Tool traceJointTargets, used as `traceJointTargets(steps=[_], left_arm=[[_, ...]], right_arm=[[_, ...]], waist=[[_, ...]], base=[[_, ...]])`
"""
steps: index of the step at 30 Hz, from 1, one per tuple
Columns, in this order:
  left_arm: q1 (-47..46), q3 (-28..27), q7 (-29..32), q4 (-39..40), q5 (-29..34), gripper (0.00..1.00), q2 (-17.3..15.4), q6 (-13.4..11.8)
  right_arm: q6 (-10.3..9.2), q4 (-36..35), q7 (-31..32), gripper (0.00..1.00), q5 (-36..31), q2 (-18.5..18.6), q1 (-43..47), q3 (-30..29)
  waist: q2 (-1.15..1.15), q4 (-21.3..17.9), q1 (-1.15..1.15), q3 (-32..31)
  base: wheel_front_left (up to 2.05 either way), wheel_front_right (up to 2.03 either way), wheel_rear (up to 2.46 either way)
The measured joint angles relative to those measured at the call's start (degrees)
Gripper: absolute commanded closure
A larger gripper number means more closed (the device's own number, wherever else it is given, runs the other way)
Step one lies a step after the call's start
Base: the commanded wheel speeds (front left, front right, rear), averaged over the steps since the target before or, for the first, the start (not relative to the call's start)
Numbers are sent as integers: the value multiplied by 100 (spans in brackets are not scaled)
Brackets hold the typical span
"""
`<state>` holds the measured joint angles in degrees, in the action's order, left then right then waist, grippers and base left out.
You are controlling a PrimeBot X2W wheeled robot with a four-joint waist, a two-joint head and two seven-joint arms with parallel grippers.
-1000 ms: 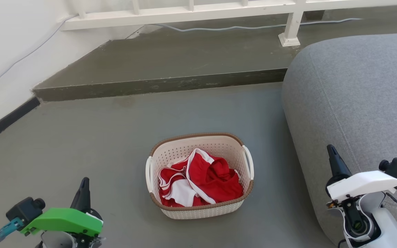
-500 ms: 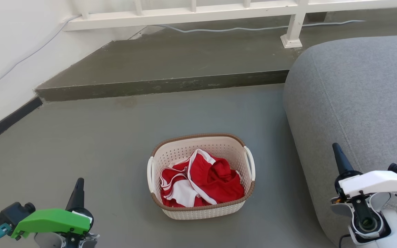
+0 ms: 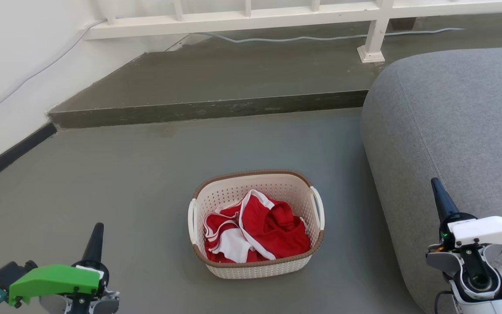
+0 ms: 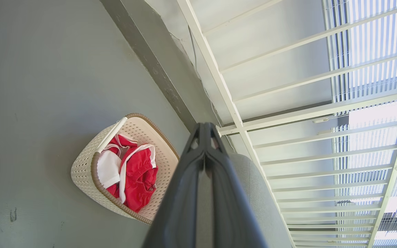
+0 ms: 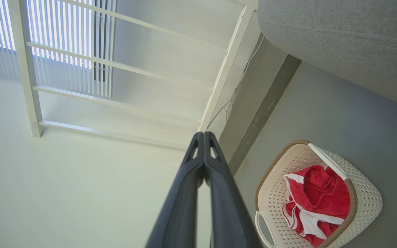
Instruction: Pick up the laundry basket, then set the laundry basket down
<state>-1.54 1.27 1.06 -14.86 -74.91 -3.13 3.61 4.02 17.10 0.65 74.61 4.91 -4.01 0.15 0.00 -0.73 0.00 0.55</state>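
both clenched and empty, left hand point(image 3: 96, 235) and right hand point(image 3: 437, 194) flank the basket point(image 3: 255, 270) on the floor point(image 3: 146, 174), well apart from it.

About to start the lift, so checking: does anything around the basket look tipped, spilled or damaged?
Nothing stands out. The laundry basket sits upright on the floor, its red-and-white clothes all inside; no visible damage.

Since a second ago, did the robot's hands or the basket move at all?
Only a little. The left gripper slid out to the left and the right gripper to the right, both at about the same height as before. The camera tipped a bit too. Nothing was grabbed: both stay shut and empty. The laundry basket stayed on the floor with its red clothes.
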Motion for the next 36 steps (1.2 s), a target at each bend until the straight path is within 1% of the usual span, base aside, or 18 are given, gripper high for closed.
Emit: traceJointTargets(steps=[1, 10, 12, 15, 20, 24, 36], left_arm=[[-19, -56, 51, -15, -114, 100, 2, 44], [-89, -221, 215, -81, -748, 100, 22, 149], [-90, -281, 243, -93, -881, 100, 23, 175], [-94, -323, 298, -102, -1098, 100, 26, 212], [-114, -424, 400, -109, -1452, 100, 37, 296], [-143, -499, 452, -115, -1729, 100, 40, 328], [-193, -501, 452, -115, -1730, 100, 43, 344]], right_arm=[[19, -2, 41, 100, 133, -19, -1, -48], [103, -13, 212, 100, 772, -116, -4, -300], [154, -16, 246, 100, 934, -119, -4, -359], [165, -27, 299, 100, 1131, -135, -5, -430], [248, -43, 403, 100, 1489, -147, -7, -572], [270, -59, 470, 100, 1764, -178, -8, -675], [272, -65, 470, 100, 1772, -182, -8, -692]], waist=[[0, 6, 0, -4], [0, 33, 0, -19], [0, 39, 0, -22], [0, 48, 0, -27], [0, 64, 0, -36], [0, 73, 0, -41], [0, 73, 0, -40]], base=[[0, 0, 0], [0, 0, 0], [0, 0, 0], [0, 0, 0], [0, 0, 0], [0, 0, 0], [0, 0, 0]])
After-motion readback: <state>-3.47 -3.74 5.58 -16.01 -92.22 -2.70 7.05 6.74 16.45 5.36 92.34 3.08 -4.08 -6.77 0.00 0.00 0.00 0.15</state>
